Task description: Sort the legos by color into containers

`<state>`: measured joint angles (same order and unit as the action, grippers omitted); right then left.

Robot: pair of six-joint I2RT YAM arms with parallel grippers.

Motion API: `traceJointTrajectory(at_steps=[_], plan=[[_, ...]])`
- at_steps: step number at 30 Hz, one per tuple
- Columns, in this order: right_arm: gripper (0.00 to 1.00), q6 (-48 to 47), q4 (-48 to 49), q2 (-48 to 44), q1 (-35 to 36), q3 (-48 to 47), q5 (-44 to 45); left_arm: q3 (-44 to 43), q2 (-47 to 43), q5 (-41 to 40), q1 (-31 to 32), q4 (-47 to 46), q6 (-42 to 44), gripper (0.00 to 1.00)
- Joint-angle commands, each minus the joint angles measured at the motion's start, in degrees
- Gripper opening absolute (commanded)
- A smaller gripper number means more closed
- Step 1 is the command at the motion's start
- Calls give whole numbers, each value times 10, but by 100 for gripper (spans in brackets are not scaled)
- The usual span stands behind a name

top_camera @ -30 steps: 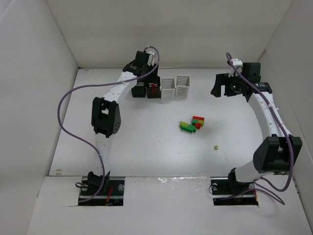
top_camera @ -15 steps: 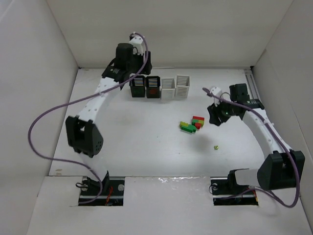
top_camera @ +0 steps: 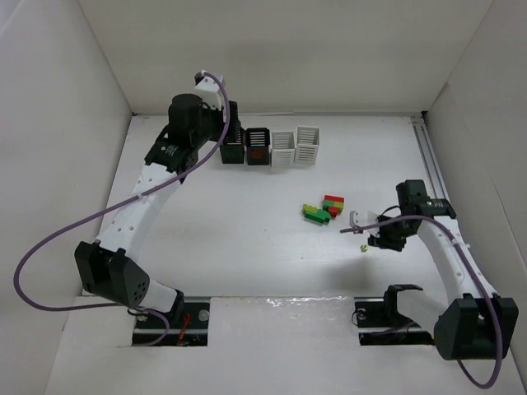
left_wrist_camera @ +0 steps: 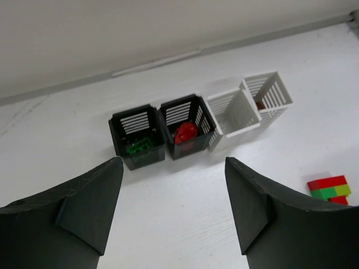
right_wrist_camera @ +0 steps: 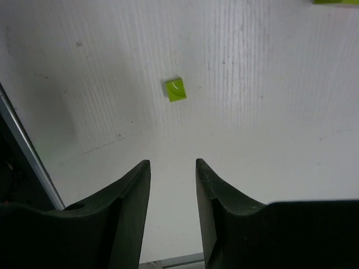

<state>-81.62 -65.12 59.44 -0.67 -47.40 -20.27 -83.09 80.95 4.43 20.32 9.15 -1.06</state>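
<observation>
Containers (top_camera: 282, 155): 2 blk, 2 wht

From above and behind the arms (top_camera: 144, 202) we overlook the whole worktop (top_camera: 247, 247). The left wrist view faces the far baskets (left_wrist_camera: 238, 112) from afar; the right hangs close over a yellow-green brick (right_wrist_camera: 175, 89), only the brick seen from overhead.

No legible text, labels, brands, numbers or signs in any view. Pale specks on the left arm's wrist housing (top_camera: 169, 150) at 10 o'clock and the right arm's wrist housing (top_camera: 428, 203) at 3 o'clock in the top view could be print, but they're too small to read. Baskets (top_camera: 284, 150) and bricks (top_camera: 316, 216): no readable markings.
</observation>
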Motion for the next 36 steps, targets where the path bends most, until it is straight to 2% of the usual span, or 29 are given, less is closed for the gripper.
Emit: traceJointTrajectory(at_steps=[1, 5, 11, 21, 25, 36], plan=[[43, -121, -26, 19, 17, 2, -1, 7, -9, -12, -10, -2, 10, 71], [45, -108, -12, 61, 46, 2, 5, 13, -21, -12, -44, -2, -5, 80], [46, -86, 11, 83, 78, 8, 0, 26, -26, 9, -91, -2, -29, 83], [48, -21, 61, 83, 125, 36, 6, 37, -32, 9, -92, -2, -29, 85], [52, -6, 83, 83, 125, 49, 11, 37, -25, 9, -92, -7, -29, 85], [52, 50, 131, 124, 137, 56, 11, 26, -10, 16, -92, -7, -29, 85]])
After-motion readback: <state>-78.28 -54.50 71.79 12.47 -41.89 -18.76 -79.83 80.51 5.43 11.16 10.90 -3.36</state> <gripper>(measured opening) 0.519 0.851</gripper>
